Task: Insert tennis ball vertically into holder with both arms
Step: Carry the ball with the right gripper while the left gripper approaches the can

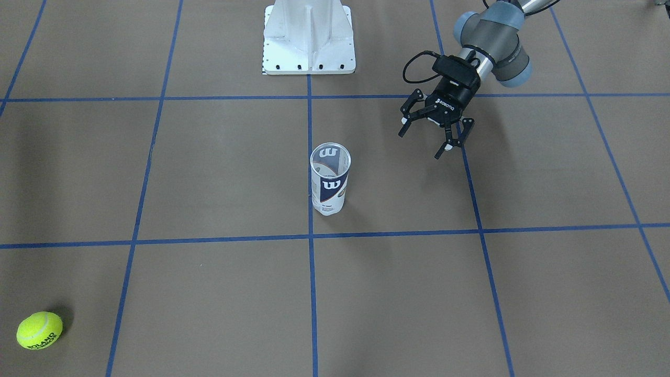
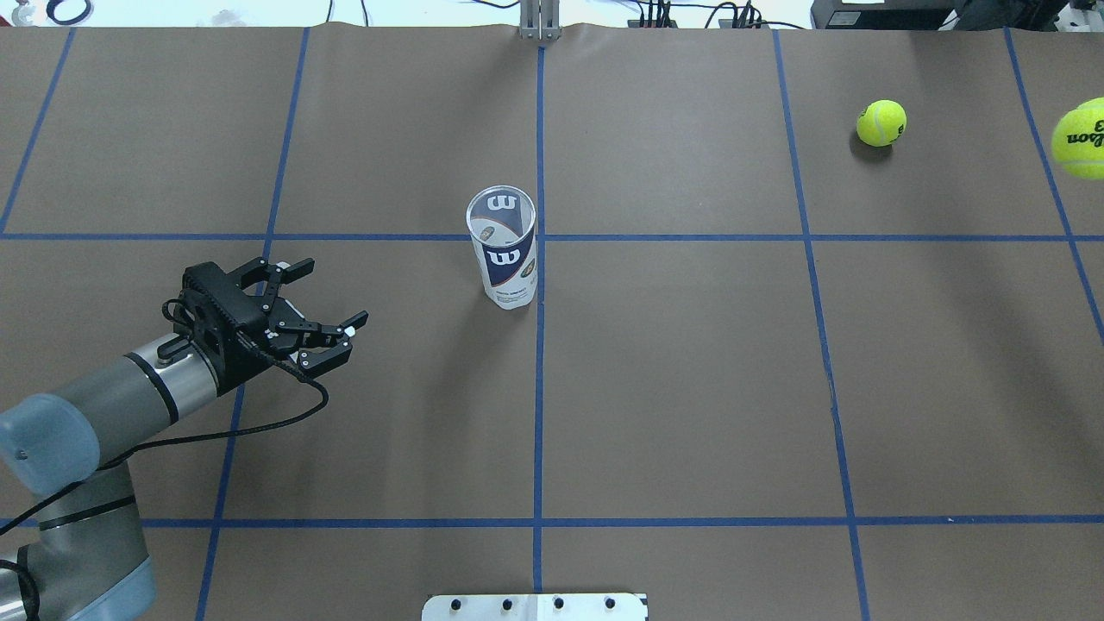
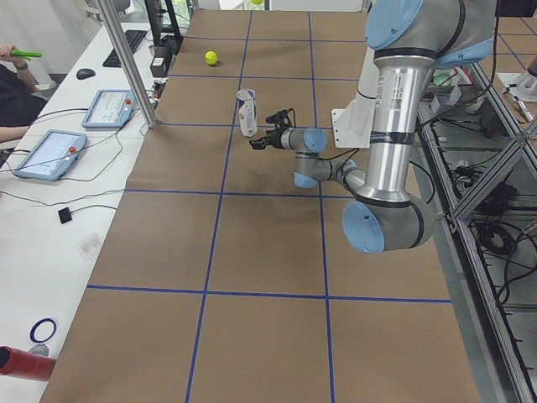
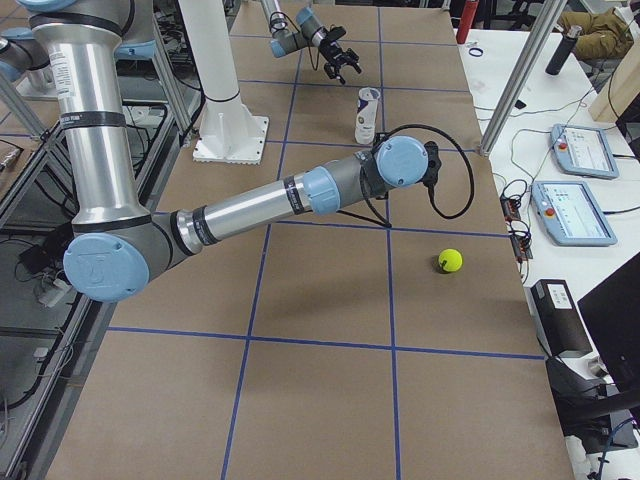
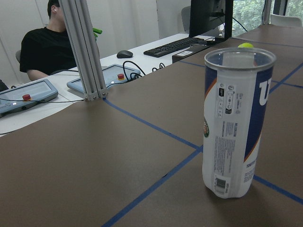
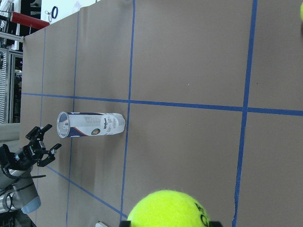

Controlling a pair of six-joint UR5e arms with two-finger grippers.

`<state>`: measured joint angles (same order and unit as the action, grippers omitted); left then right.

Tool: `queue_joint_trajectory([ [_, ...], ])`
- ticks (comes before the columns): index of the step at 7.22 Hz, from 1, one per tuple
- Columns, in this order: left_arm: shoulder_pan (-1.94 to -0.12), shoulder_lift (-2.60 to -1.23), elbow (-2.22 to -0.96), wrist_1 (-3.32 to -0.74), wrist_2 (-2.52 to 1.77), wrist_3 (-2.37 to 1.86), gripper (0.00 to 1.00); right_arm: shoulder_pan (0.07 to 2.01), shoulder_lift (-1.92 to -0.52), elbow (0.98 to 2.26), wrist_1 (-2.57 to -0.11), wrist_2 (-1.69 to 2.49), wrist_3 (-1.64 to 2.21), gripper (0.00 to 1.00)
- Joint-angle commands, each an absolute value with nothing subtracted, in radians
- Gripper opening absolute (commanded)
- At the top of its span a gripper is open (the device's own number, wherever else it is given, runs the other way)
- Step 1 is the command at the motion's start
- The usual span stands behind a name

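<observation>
The holder [image 2: 504, 250], a clear tube with a navy-and-white label, stands upright and empty at the table's middle; it also shows in the front view [image 1: 330, 180] and close in the left wrist view [image 5: 236, 123]. My left gripper [image 2: 332, 293] is open and empty, level with the tube and well to its left, also visible in the front view [image 1: 421, 144]. My right gripper [image 6: 170, 223] is shut on a yellow tennis ball [image 6: 170, 210], held high over the table's right side; that ball shows at the overhead view's right edge [image 2: 1080, 138].
A second tennis ball [image 2: 881, 122] lies on the table at the far right, also in the front view [image 1: 39, 330]. The white robot base [image 1: 309, 39] stands at the near middle edge. Tablets [image 4: 575, 150] and an aluminium post [image 5: 85, 52] stand beyond the far edge.
</observation>
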<state>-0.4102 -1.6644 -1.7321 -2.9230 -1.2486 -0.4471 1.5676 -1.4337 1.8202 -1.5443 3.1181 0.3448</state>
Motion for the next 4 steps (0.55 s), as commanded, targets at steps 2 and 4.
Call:
queue_joint_trajectory([
  [2,-0.417,-1.641,-1.738,-2.922,-1.278,-0.459,0.99,1.614,-1.376,1.819,-1.543,3.154,0.429,0.00],
  [4,-0.416,-1.641,-1.730,-2.922,-1.278,-0.459,0.99,1.612,-1.374,1.821,-1.542,3.155,0.431,0.00],
])
